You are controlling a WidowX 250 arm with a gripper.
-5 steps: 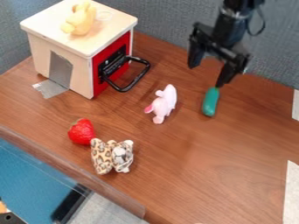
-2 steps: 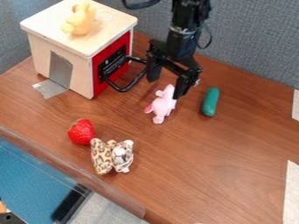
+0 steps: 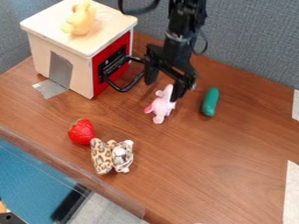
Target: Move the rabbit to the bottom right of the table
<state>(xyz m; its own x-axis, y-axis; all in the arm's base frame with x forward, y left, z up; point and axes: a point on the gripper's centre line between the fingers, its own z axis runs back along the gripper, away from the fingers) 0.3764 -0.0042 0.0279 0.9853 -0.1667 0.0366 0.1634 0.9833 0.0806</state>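
Note:
The black gripper [image 3: 163, 90] hangs at the upper middle of the camera view, open, its two fingers spread apart. Just below it lies the rabbit [image 3: 159, 108], a small pink plush toy with a bright pink patch at its left side. One finger is over the rabbit's upper right edge and hides part of it; the other is to the upper left of the toy. Whether the gripper touches the rabbit, I cannot tell.
A wooden toy box [image 3: 43, 57] with a red front and black handle [image 3: 137, 83] stands left of the gripper, a yellow plush [image 3: 80, 19] on top. A green object [image 3: 210, 101] lies to the right. Nearer are a strawberry [image 3: 81, 132] and a leopard-print toy [image 3: 102, 157].
The gripper has moved left from above the green object to the rabbit, with a slight further shift left since the second frame. The toys have stayed in place.

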